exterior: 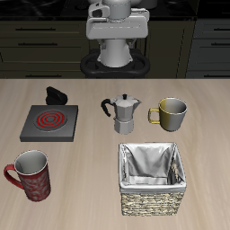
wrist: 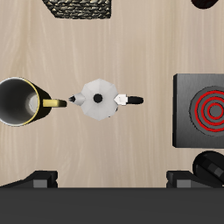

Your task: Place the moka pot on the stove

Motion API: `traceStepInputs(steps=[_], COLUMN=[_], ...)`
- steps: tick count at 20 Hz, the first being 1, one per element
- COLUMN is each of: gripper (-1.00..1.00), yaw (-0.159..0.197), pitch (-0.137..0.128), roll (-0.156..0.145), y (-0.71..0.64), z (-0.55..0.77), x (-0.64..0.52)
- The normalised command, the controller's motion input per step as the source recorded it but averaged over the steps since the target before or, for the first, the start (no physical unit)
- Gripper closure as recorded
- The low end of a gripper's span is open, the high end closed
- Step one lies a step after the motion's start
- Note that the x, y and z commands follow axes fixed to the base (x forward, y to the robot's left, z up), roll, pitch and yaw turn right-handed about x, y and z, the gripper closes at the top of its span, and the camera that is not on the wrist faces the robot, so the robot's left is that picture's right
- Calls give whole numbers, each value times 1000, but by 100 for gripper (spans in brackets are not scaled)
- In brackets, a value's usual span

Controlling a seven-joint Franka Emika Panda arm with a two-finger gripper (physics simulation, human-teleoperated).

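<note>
The gripper [exterior: 117, 36] hangs high above the table's back, holding nothing — its fingers stand wide open. Below it the moka pot [wrist: 100, 98] stands upright on the wood, between the olive mug [wrist: 21, 102] and the stove [wrist: 203, 109] — apart from both, handle toward the stove.

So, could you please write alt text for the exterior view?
A moka pot stands on a wooden table, apart from the stove. An olive mug is beside the pot; nearer the front are a red mug and a basket.
</note>
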Motion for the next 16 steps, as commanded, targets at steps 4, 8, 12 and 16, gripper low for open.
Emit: traceStepInputs(steps=[4, 8, 12, 16], gripper=[-100, -100, -100, -100], yaw=[-22, 2, 2, 7], pitch=[1, -8, -4, -9], roll=[29, -12, -32, -24], y=[64, 0, 23, 209], z=[33, 43, -2, -85], x=[-7, -13, 23, 63])
